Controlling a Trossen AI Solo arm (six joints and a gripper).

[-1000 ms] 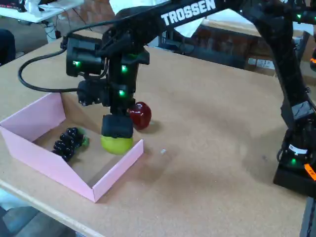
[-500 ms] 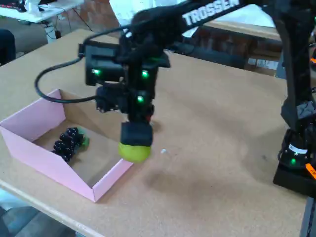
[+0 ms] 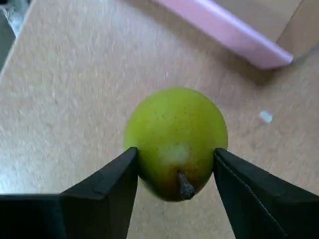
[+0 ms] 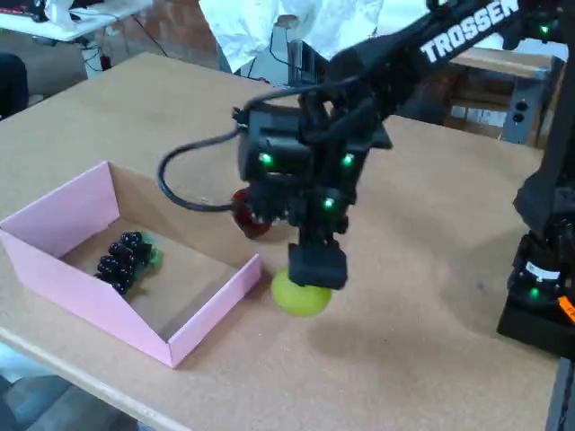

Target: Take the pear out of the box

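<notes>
The yellow-green pear (image 3: 175, 139) with its short dark stem sits between my two black fingers (image 3: 107, 184), which press on both its sides. In the fixed view my gripper (image 4: 310, 280) is shut on the pear (image 4: 301, 299), which hangs just outside the right wall of the pink box (image 4: 216, 301), low over the tabletop. The wrist view shows the box's pink wall (image 3: 224, 32) at the top, beyond the pear.
A dark grape bunch (image 4: 124, 259) lies inside the box. A dark red apple (image 4: 247, 220) sits behind the box, partly hidden by the arm. The arm's base (image 4: 539, 296) stands at the right edge. Clutter and a brick wall lie beyond the table's far edge.
My gripper has carried the pear to the right, from inside the box over its right wall to the bare tabletop beside it. The apple shows again behind the arm.
</notes>
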